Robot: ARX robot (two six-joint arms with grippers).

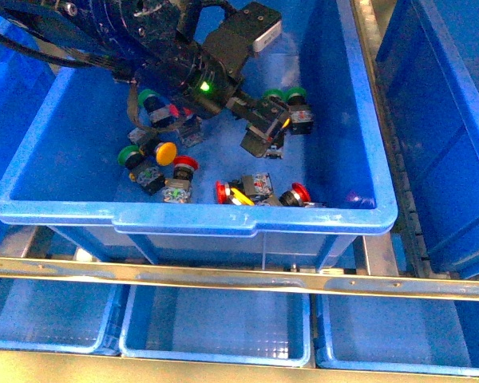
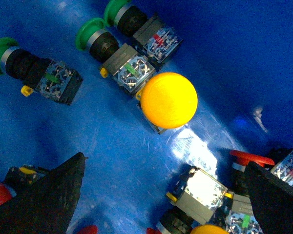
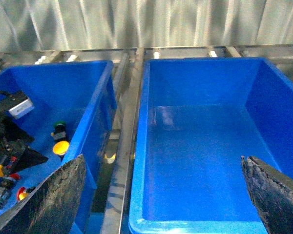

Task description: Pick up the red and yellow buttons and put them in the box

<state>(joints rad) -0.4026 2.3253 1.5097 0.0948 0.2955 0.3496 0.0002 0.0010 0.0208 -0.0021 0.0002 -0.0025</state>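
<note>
— Corrugated metal wall (image 3: 136,24) at the back, steel rack rails (image 1: 223,279) for a surface, blue bins all round. Which step is this?

— Picking, I'd judge. The left gripper (image 2: 163,161) is down inside the stepped-lip crate (image 1: 191,219). Its jaws are wide with nothing between them, and they face a yellow button (image 2: 168,100) on the crate floor. That button's cap touches the body of a green-capped button (image 2: 95,36).

— And the red ones?

— Several red buttons (image 1: 185,164) lie scattered toward the near side of the same crate.

— Where's the box?

— The box (image 3: 263,97) stands next door on the rack, and no buttons show in it. The right gripper (image 3: 162,161) hangs over it, jaws spread wide and holding nothing.

— Next move?

— Probably bring the left jaws around the yellow cap without catching its green neighbour, then close, lift clear and carry it across.
</note>
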